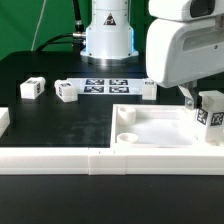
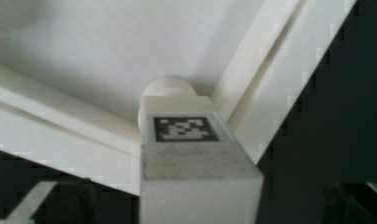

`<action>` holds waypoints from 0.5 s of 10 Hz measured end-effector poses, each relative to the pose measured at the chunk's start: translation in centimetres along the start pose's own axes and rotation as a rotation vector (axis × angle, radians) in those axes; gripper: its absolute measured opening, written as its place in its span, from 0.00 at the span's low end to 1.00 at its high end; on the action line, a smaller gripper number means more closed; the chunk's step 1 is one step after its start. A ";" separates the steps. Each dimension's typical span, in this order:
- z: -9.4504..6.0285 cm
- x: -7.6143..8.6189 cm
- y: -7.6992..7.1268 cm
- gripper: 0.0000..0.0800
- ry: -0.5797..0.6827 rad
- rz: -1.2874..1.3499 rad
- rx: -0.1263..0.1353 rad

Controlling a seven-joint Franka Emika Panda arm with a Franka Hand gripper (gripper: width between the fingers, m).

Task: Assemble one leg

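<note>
border rails [image 1: 60,158]: white, end to end along the tabletop's near edge.
tray part [image 1: 150,135]: just behind the rails, toward the exterior view's right.
leg [image 1: 211,116]: upright at the tray's near right corner.
gripper [image 1: 203,108]: open around the leg.
marker board [image 1: 105,85]: mid-table, beyond the tray.
spare legs [image 1: 32,88]: on the exterior view's left of the board.

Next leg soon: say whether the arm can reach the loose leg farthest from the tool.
Probably: the loose leg lies uncovered, and the tool looks open around a second leg.
</note>
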State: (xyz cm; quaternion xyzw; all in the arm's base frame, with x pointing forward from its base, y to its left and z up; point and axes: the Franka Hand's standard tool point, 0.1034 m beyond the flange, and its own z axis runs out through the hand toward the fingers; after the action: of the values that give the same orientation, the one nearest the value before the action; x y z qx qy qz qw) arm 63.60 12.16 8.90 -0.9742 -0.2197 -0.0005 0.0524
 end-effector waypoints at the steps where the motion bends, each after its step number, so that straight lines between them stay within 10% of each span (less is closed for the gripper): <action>1: 0.0 0.0 0.0 0.80 0.000 0.000 0.000; 3: 0.0 0.0 0.0 0.37 0.000 0.000 0.000; 5: 0.0 0.0 0.0 0.37 0.001 0.000 0.000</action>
State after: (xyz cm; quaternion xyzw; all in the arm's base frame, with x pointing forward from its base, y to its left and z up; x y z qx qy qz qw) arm 63.63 12.15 8.90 -0.9742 -0.2196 -0.0012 0.0523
